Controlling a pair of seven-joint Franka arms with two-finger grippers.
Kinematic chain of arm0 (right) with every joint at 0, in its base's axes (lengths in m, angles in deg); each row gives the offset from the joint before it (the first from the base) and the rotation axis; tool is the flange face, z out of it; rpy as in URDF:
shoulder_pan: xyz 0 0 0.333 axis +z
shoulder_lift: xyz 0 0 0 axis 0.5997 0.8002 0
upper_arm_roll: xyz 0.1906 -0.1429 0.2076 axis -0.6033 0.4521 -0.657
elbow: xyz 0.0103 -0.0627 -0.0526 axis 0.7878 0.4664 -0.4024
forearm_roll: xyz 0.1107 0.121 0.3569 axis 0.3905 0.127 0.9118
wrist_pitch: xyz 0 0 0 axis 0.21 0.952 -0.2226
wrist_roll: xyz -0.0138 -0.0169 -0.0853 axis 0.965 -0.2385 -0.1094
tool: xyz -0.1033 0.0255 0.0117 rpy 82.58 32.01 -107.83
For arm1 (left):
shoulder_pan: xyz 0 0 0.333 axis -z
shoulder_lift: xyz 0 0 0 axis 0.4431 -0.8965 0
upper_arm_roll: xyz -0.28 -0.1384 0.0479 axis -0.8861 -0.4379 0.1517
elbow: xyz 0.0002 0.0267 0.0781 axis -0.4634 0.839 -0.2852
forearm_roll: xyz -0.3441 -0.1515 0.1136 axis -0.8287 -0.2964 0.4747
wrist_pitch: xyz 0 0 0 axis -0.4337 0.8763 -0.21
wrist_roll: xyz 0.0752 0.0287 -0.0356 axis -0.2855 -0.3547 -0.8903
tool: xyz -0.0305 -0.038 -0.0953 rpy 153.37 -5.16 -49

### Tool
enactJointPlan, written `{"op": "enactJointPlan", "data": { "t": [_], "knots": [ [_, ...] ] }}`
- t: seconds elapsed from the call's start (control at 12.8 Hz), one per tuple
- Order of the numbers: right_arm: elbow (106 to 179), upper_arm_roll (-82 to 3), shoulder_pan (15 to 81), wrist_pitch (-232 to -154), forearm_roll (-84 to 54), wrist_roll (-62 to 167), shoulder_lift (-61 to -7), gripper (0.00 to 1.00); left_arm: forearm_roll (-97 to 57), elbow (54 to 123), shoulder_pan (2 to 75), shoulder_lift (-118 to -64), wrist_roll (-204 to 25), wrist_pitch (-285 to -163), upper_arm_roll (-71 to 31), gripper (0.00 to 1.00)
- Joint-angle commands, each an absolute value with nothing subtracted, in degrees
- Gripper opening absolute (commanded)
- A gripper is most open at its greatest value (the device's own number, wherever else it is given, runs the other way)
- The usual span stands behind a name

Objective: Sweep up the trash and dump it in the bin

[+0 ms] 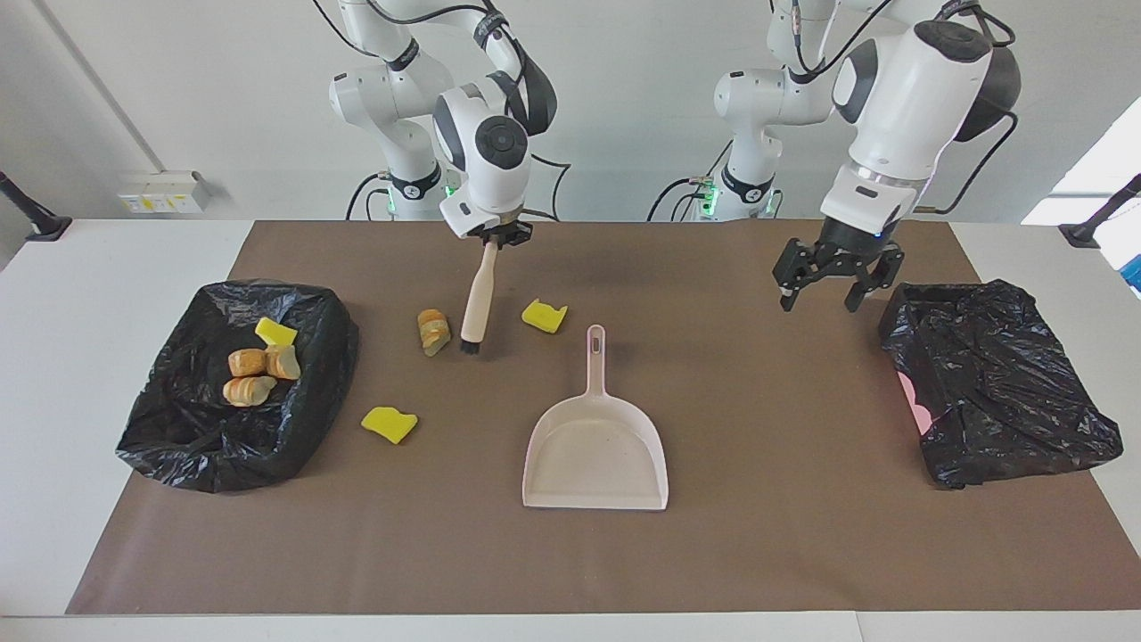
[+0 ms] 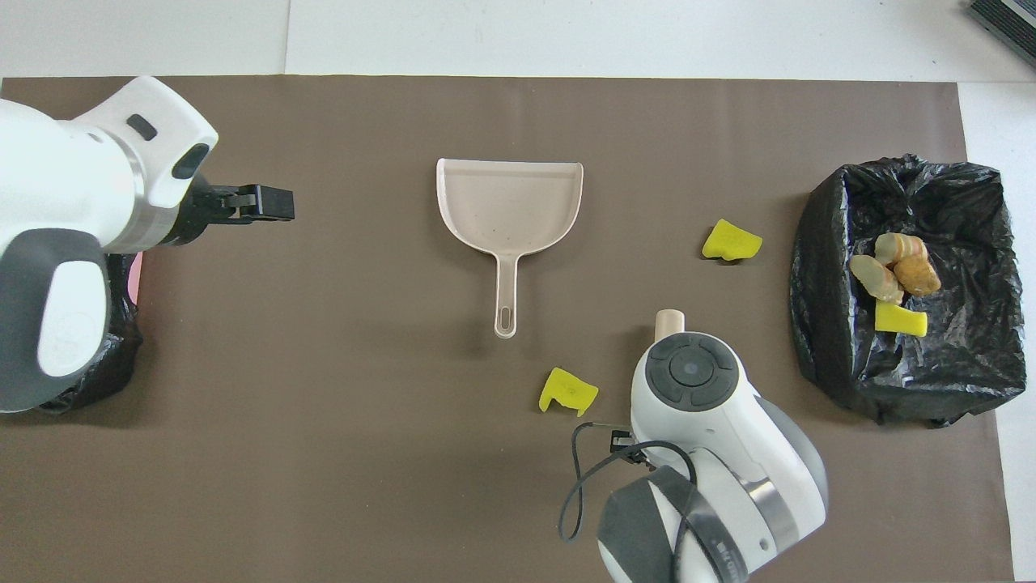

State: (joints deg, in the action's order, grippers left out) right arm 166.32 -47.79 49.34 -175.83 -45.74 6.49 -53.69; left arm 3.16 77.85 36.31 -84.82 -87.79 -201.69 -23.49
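My right gripper [image 1: 496, 239] is shut on the handle of the beige brush [image 1: 475, 303]. The brush hangs tilted, its dark bristles low over the mat between a tan bread-like chunk [image 1: 433, 331] and a yellow scrap [image 1: 544, 316]. Another yellow scrap [image 1: 389, 423] lies beside the black-bagged bin [image 1: 187, 428] at the right arm's end, which holds bread chunks [image 1: 252, 374] and a yellow piece [image 1: 275, 332]. The beige dustpan [image 1: 595, 446] lies flat mid-mat, handle toward the robots. My left gripper [image 1: 827, 290] hangs open and empty over the mat. In the overhead view the right arm hides the loose bread chunk.
A second black-bagged bin [image 1: 994, 379] with a bit of pink showing sits at the left arm's end; the left arm covers most of it in the overhead view. A brown mat [image 1: 784, 535] covers the white table.
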Motion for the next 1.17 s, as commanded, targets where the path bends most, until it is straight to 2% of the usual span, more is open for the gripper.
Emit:
{"op": "enactJointPlan", "data": {
  "t": [0.0, 0.31, 0.47, 0.78, 0.86, 1.09],
  "knots": [
    [164.7, -48.5, 45.4, -177.0, -51.1, 11.8, -51.7, 0.00, 3.4, 76.4, 40.7, -89.1, -94.4, -207.5, -22.7, 1.00],
    [158.3, -48.6, 40.1, -179.0, -58.7, 20.7, -46.4, 0.00, 3.4, 76.2, 50.5, -97.2, -100.5, -210.9, -22.7, 1.00],
    [158.2, -48.7, 37.2, -183.0, -61.5, 24.4, -45.3, 0.00, 3.3, 76.6, 54.7, -99.5, -101.9, -211.9, -22.7, 1.00],
    [158.2, -48.7, 31.1, -187.2, -68.2, 31.6, -44.1, 0.00, 3.4, 77.7, 57.7, -102.3, -102.5, -214.6, -22.7, 1.00],
    [158.3, -48.7, 30.1, -187.9, -68.5, 32.6, -43.5, 0.00, 3.8, 77.3, 58.8, -104.4, -102.5, -215.2, -22.7, 1.00],
    [158.4, -48.7, 28.6, -190.1, -70.8, 33.4, -41.8, 0.00, 4.1, 77.7, 59.6, -105.0, -102.4, -215.2, -22.7, 1.00]
  ]
}}
